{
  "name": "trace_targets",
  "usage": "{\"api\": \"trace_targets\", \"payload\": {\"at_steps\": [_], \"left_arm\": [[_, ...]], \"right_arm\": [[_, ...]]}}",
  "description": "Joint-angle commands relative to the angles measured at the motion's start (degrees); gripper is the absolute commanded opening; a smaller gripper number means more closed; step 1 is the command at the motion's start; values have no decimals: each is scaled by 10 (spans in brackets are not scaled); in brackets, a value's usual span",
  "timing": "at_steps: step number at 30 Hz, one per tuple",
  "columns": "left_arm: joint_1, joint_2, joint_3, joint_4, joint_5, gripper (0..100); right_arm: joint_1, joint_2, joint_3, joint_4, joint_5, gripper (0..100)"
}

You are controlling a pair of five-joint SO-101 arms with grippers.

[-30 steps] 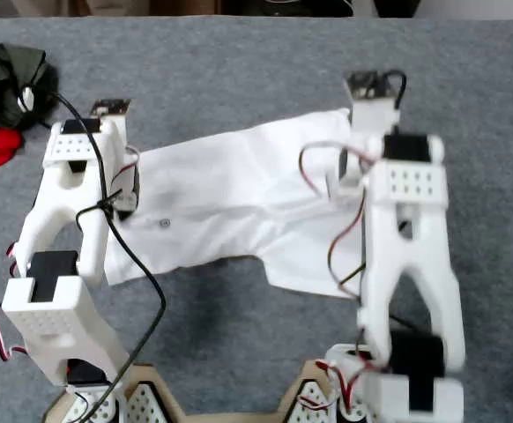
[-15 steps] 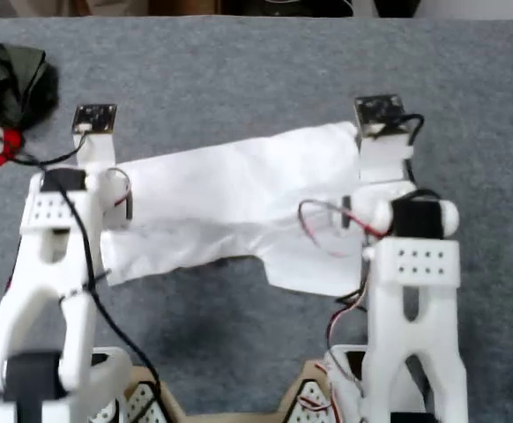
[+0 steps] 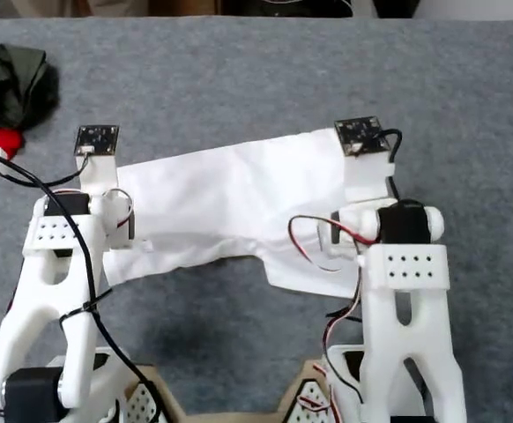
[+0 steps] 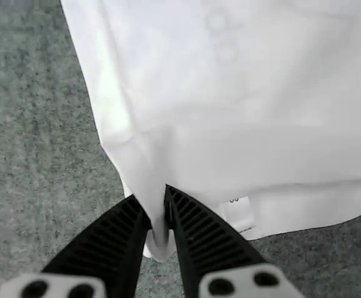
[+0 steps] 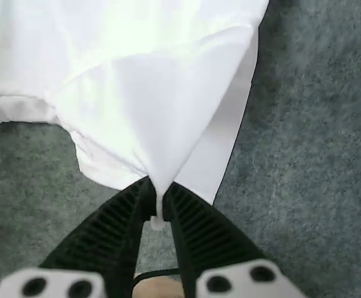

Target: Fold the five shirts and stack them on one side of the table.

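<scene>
Left end effector (image 4: 159, 214) and right end effector (image 5: 155, 195) each pinch the shirt's (image 3: 230, 198) edge. My arms are still low and the cloth is taut, so I judge the fold is starting.

Open grey table (image 3: 239, 70) beyond the white shirt (image 3: 230, 198) and in the near strip between my arms, but the shirt pinched in my left pincer (image 4: 157, 203) and right pincer (image 5: 158, 189) bars the middle, and a dark-and-red clothes heap (image 3: 10, 79) blocks the far left corner.
</scene>
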Motion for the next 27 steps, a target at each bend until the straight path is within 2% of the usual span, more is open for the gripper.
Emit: {"api": "trace_targets", "payload": {"at_steps": [1, 6, 9, 20, 27], "left_arm": [[4, -19, -2, -11, -3, 19], [4, -19, 12, -37, 0, 19], [4, -19, 14, -36, 0, 19], [5, -19, 14, -36, 0, 19], [5, -19, 25, -32, -2, 19]], "right_arm": [[-37, -33, -35, 31, -7, 4], [-128, -74, -29, 49, -48, 4], [-143, -87, -8, 44, -55, 4], [10, -90, 45, 31, 24, 4], [76, -91, 124, 9, 92, 4]]}}
